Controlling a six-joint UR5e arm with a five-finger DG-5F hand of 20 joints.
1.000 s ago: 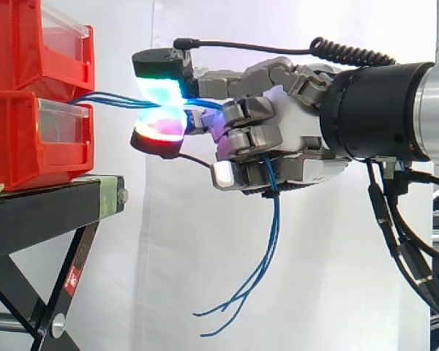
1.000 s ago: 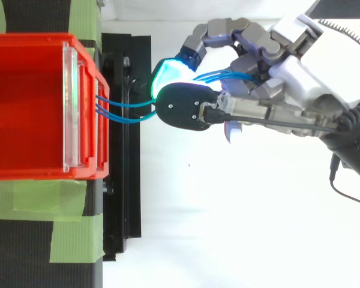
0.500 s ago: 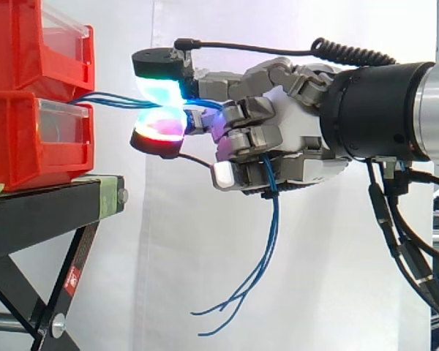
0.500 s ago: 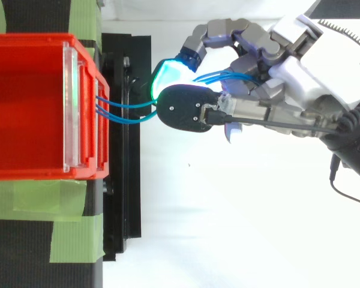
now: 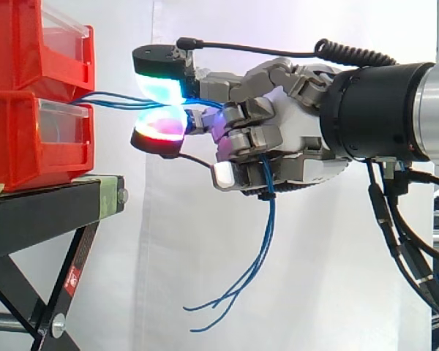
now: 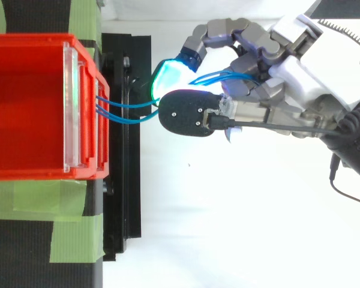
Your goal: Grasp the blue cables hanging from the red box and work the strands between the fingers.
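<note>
Your cables (image 5: pixel 106 99) come out of the front of the lower box (image 5: pixel 29 139) and run about level to the right, clear of the stand (image 5: pixel 51 212). They pass between two glowing pads (image 5: pixel 161 82) that sit one above the other, close together. From there they run in among the fingers and drop out below the hand (image 5: pixel 285 142), with the loose ends hanging free in front of the curtain.

The fingers are curled round the strands, and the two forward pads are nipped onto them from above and below. I would call the grasp done. The stretch between box and pads looks only lightly drawn, not taut.

What remains is the working itself: rubbing and rolling the strands between the pads. You cannot tell from here how much of that is finished. In the top view the strands lie side by side, not yet spread.
</note>
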